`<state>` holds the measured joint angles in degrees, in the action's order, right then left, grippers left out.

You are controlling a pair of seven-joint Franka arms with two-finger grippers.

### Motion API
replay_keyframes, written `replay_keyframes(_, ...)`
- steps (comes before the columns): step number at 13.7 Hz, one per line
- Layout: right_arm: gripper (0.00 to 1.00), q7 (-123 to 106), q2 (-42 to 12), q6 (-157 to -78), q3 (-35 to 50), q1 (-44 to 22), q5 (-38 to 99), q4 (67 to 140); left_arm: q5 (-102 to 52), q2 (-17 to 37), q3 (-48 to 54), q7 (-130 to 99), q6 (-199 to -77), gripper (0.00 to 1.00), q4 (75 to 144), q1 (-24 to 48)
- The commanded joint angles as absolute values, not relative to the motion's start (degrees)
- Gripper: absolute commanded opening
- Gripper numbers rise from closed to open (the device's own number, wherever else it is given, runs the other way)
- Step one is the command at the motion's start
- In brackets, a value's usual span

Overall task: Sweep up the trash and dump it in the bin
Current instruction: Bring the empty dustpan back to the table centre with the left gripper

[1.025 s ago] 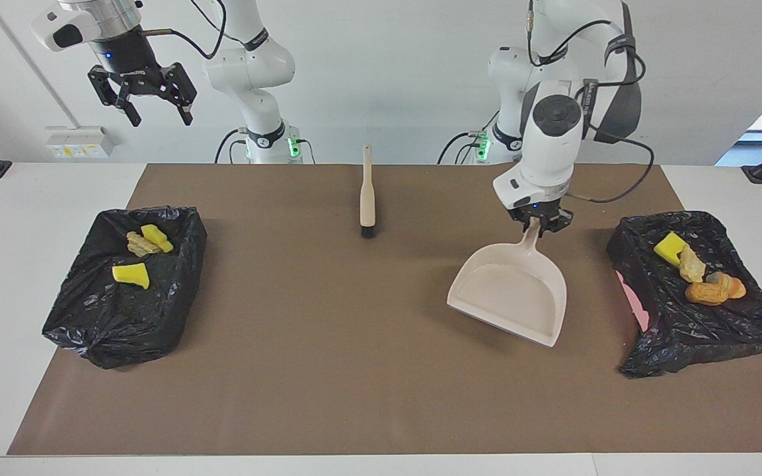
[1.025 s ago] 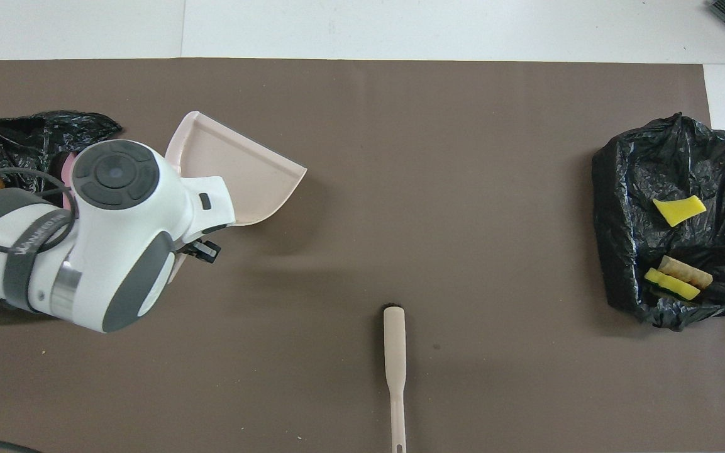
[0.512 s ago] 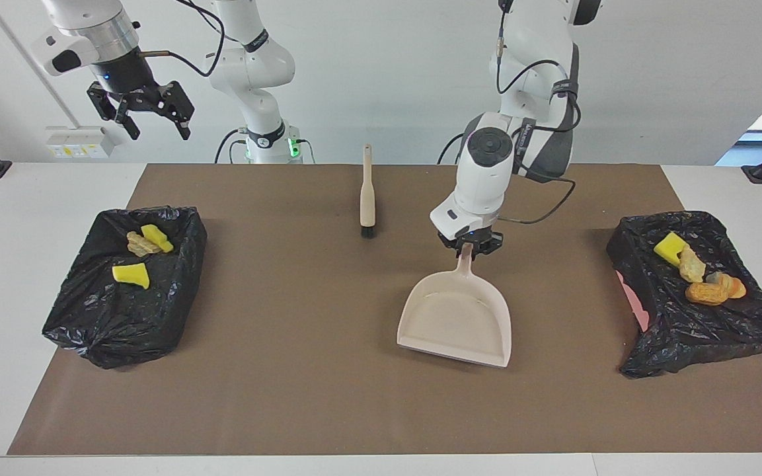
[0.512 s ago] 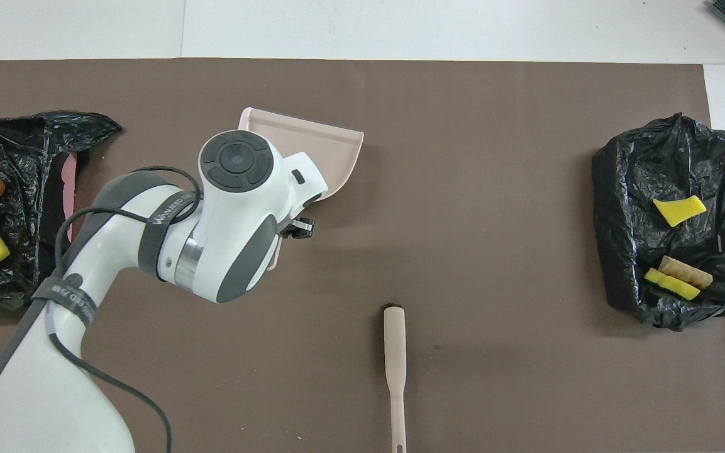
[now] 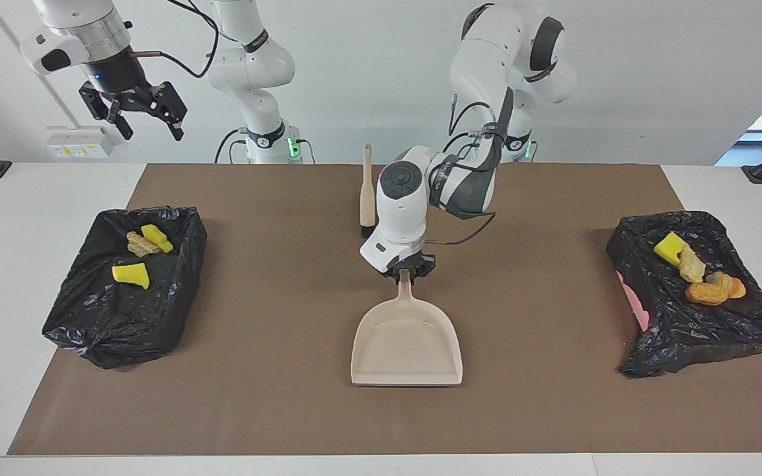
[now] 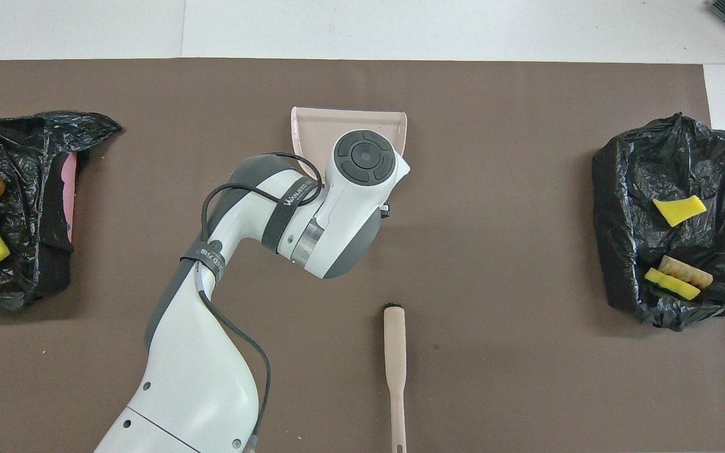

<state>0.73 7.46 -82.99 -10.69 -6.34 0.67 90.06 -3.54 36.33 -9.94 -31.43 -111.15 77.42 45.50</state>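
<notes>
Facing and overhead cameras, both high, share mat (image 5: 288, 410).

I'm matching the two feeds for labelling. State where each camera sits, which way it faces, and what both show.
Facing view: high across the table, looking at the robots; both arms show, the left tool shut on the dustpan, the right tool open in the air.
Overhead view: above the robots' end, looking steeply down; only the left arm shows.
Shared: dustpan, brush, both black-lined bins with the trash.
</notes>
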Motion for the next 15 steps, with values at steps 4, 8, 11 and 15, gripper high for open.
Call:
replay_keyframes(4, 1.00, 0.4, 7.9, -81.9, -9.9, -5.5, 0.5, 89.7, -5.7, 36.9, -11.0, -33.8, -109.6, 0.00, 74.7, 46.9)
replay_keyframes(8, 1.00, 0.4, 7.9, -81.9, -10.3, -6.1, 0.4, 89.7, -9.9, 36.9, -10.9, -33.0, -117.4, 0.00, 76.0, 46.7)
replay_keyframes(11, 1.00, 0.3, 8.0, -82.0, -9.8, -6.2, 0.6, 89.6, -12.0, 36.7, -10.9, -33.1, -119.8, 0.00, 76.9, 47.1)
replay_keyframes(15, 1.00, 0.4, 8.0, -82.0, -9.8, -6.1, 0.6, 89.6, -15.3, 35.3, -10.3, -32.9, -119.4, 0.06, 80.9, 46.9)
